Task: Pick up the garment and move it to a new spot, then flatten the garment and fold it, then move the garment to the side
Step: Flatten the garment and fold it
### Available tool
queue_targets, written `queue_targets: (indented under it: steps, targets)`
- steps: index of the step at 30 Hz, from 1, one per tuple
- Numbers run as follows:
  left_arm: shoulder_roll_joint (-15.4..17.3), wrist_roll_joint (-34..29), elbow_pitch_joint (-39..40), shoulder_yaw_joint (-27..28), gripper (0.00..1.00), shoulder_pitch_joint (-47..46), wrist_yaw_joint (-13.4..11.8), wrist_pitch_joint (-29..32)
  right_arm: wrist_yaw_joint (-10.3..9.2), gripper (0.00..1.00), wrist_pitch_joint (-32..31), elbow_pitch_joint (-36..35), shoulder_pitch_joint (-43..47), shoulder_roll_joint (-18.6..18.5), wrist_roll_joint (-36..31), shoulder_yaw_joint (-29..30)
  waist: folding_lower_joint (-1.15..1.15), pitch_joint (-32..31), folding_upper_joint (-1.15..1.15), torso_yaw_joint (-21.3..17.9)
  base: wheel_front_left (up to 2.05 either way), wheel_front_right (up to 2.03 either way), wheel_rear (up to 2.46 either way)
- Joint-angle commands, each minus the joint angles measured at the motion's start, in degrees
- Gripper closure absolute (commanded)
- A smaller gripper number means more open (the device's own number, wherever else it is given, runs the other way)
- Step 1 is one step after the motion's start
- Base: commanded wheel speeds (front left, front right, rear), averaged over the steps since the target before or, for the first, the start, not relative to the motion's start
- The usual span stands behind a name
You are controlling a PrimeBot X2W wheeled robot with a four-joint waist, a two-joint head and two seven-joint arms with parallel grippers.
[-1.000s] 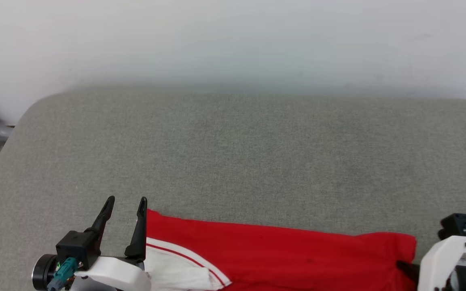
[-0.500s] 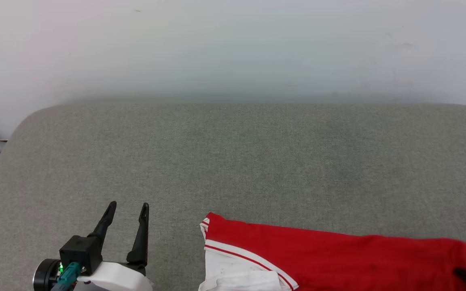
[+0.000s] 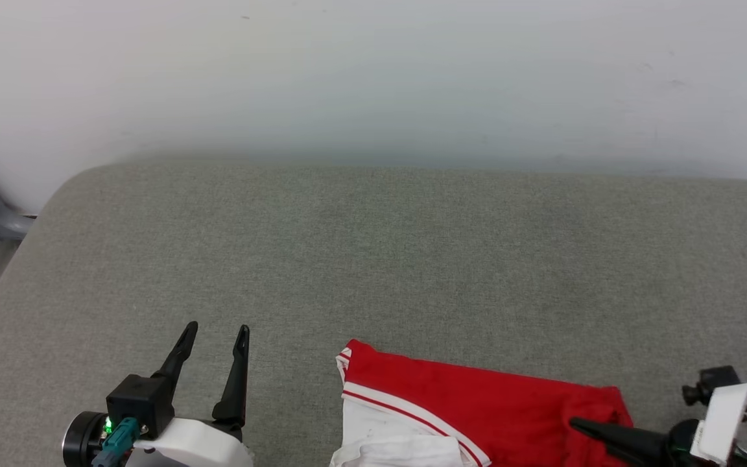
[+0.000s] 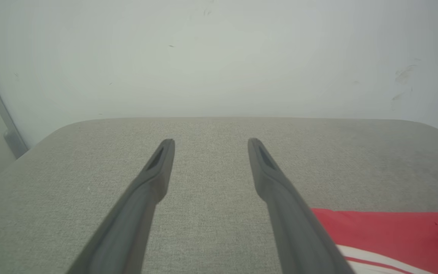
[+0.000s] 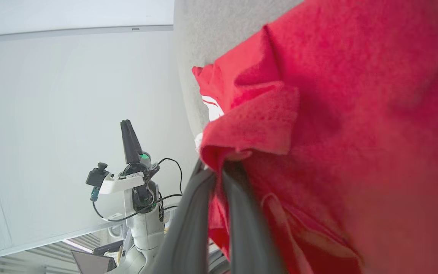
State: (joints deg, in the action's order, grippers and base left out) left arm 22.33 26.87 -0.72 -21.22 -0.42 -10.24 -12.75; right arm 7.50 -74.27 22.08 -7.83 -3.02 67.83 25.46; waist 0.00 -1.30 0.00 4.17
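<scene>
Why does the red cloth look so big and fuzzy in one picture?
Right wrist view: the cloth is almost against the lens, so it looks huge and soft, and the right gripper pinching it blurs too. Head view: farther off, its white stripes look crisp. Left wrist view: the left gripper goes smeary toward the bottom edge.

Bright red soft garment (image 3: 477, 415), white panel with thin red stripe at its left end, lies rumpled along the near edge of the grey padded surface (image 3: 373, 259), right end bunched, pinched in the right end effector (image 3: 574, 423).
</scene>
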Motion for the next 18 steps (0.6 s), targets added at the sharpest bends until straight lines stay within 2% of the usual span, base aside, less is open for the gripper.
queue_targets:
  steps: [1,7,13,18]
  targets:
    - [-0.1,-0.2,0.2,0.0,0.0,-0.7,0.1,0.1,-0.03,1.0,0.8,0.4,-0.9,0.2,1.4,-1.3,0.0,0.2,0.0,0.3,0.0,0.0,0.0]
    - [-0.4,-0.3,0.2,-0.6,0.0,-1.8,0.4,0.2,-0.03,1.0,7.8,1.2,-2.5,0.2,11.8,-15.2,0.0,2.1,0.0,1.9,0.0,0.0,0.0]
    - [-1.0,-0.4,-0.4,-0.9,0.0,-3.8,0.7,-0.3,-0.03,1.0,16.8,-0.2,-5.1,0.2,18.8,-30.1,0.0,4.7,0.0,3.4,0.0,0.0,0.0]
    - [-1.9,-0.5,-1.1,-1.4,0.0,-5.6,1.1,-0.8,-0.02,1.0,25.1,0.6,-7.7,0.2,16.9,-38.3,0.0,6.7,0.0,4.9,0.0,0.0,0.0]
